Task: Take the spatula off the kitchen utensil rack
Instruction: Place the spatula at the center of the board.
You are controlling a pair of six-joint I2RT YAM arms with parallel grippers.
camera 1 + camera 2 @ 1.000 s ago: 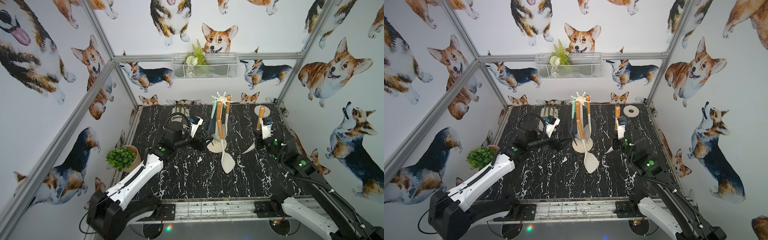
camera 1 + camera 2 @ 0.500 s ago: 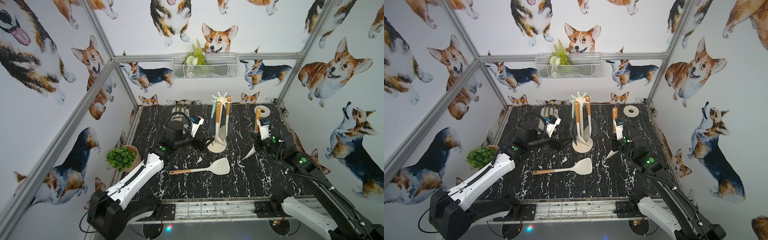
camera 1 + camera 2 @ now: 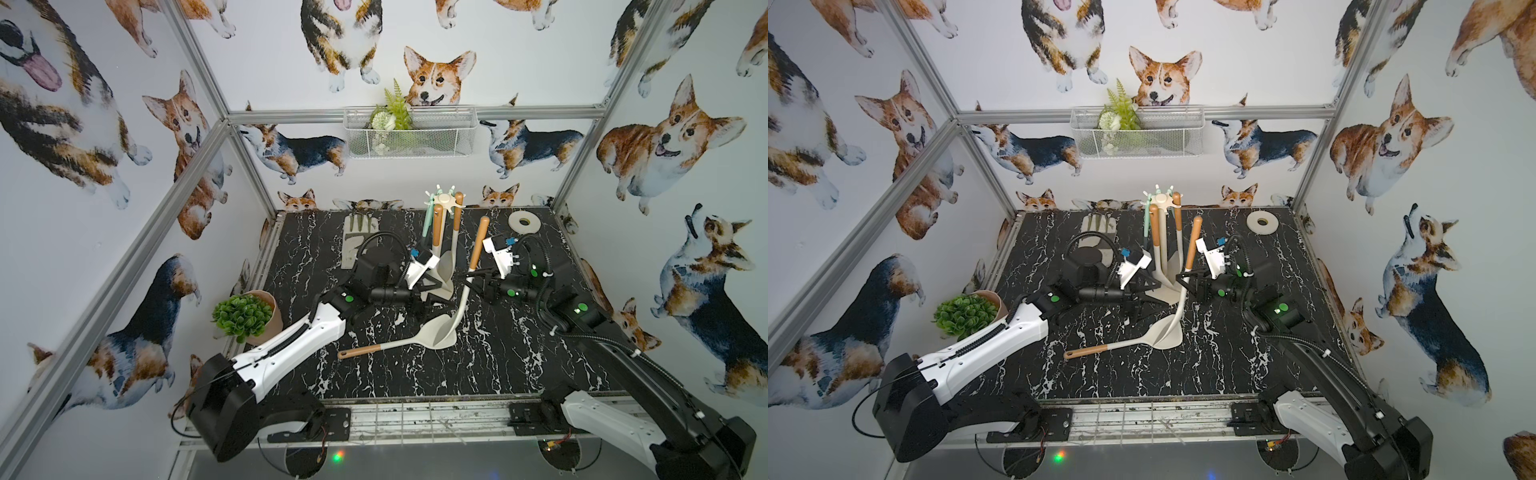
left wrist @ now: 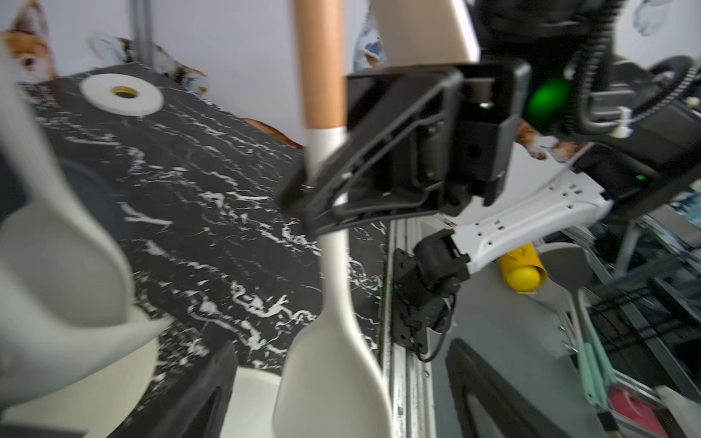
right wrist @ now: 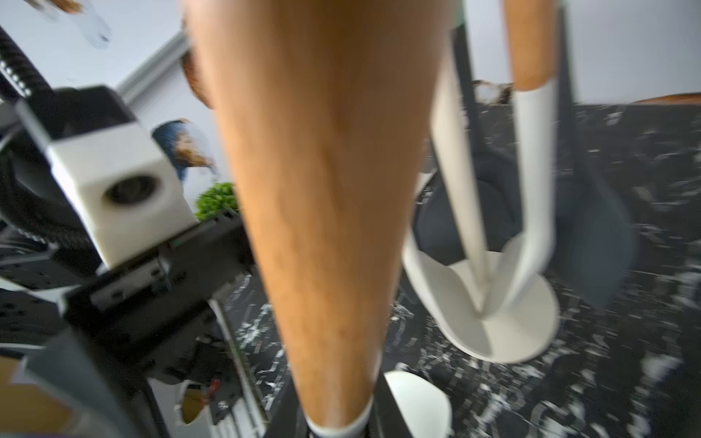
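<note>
Well, the left gripper (image 3: 433, 297) stands with its jaws wide apart and nothing in them, low over the black marble table (image 3: 374, 386), just in front of the kitchen utensil rack (image 3: 443, 202). The right gripper (image 3: 473, 277) is clamped on the cream shaft of a long wood-handled utensil (image 3: 478, 245), just below where the wood ends, and holds it steeply upright, handle up and head down. The spatula (image 3: 397, 343) is off the rack. It lies flat on the table in front of the rack's base, its long axis slanting across the table, with the wooden handle pointing front left and the wide cream blade to the right. In both top views the held utensil's head comes down right over that blade, and cream on cream I cannot tell whether they touch. The left arm's wrist camera (image 3: 422, 266) hides much of the rack's disc base from above. The right wrist view is mostly one blurred wooden handle, with that gripper's own fingers just showing at the bottom edge. The left wrist view is soft too.
</note>
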